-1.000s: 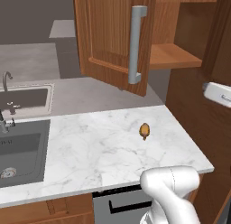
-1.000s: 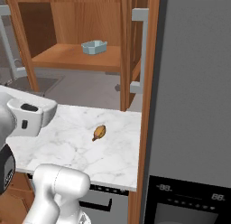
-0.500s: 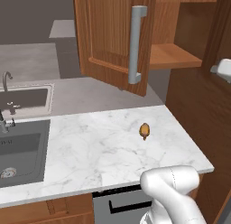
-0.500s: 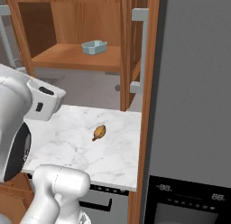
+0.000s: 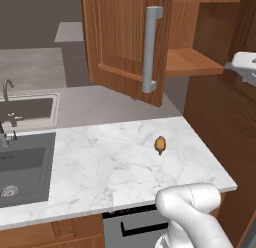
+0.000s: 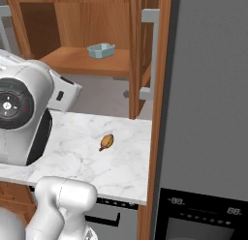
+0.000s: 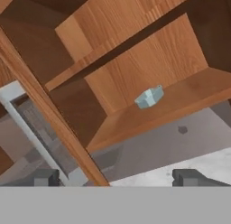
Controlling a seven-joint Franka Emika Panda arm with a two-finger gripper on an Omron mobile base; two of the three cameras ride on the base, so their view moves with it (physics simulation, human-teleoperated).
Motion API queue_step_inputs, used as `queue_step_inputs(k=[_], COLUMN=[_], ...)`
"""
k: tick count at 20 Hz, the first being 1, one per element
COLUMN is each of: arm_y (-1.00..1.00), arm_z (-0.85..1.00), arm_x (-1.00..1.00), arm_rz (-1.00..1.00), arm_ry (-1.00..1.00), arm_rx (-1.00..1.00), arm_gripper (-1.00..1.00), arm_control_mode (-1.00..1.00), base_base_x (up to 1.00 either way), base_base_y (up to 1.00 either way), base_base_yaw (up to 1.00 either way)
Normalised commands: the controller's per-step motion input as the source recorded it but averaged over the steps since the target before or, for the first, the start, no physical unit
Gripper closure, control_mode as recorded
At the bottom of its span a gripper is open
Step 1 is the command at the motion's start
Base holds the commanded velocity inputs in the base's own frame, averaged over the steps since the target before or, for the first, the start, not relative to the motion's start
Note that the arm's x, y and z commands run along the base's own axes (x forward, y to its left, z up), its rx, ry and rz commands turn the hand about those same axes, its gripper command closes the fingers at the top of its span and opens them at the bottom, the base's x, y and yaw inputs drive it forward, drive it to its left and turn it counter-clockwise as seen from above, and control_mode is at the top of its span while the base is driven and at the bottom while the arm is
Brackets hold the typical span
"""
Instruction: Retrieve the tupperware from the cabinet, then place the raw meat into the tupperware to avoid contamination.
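We see a marble tabletop (image 5: 115,162) mid-frame bearing the meat (image 5: 160,144), a sink (image 5: 22,157) at left, the open cabinet (image 6: 92,65) above holding the tupperware (image 6: 101,50); our pincer (image 7: 117,177) gapes wide, empty.

Even, soft rendered light; faint shadows, slightly blurry, no glare.

Raw meat (image 5: 160,144) on marble counter (image 5: 110,167)

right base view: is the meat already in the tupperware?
No. The raw meat lies bare on the marble counter, while the tupperware sits on the shelf of the cabinet.
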Motion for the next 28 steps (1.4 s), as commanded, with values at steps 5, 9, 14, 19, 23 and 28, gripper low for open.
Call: queue_step_inputs(k=[5, 9, 14, 19, 23, 28], arm_y=[0.01, 0.01, 0.04, 0.14, 0.29, 0.26], arm_z=[-0.03, 0.00, -0.04, -0.10, -0.17, -0.09], arm_x=[0.60, 0.62, 0.66, 0.69, 0.58, 0.38], arm_rz=[0.00, 0.00, 0.00, 0.01, 0.08, 0.15], arm_ry=[0.00, 0.00, 0.00, 0.03, 0.09, 0.11], arm_rx=[0.00, 0.00, 0.00, 0.02, 0.06, 0.08], arm_gripper=[-1.00, -1.00, -1.00, -1.00, -1.00, -1.00], arm_control_mode=[-1.00, -1.00, -1.00, -1.00, -1.00, -1.00], base_base_x=[0.00, 0.00, 0.00, 0.00, 0.00, 0.00], base_base_y=[0.00, 0.00, 0.00, 0.00, 0.00, 0.00], base_base_yaw=[0.00, 0.00, 0.00, 0.00, 0.00, 0.00])
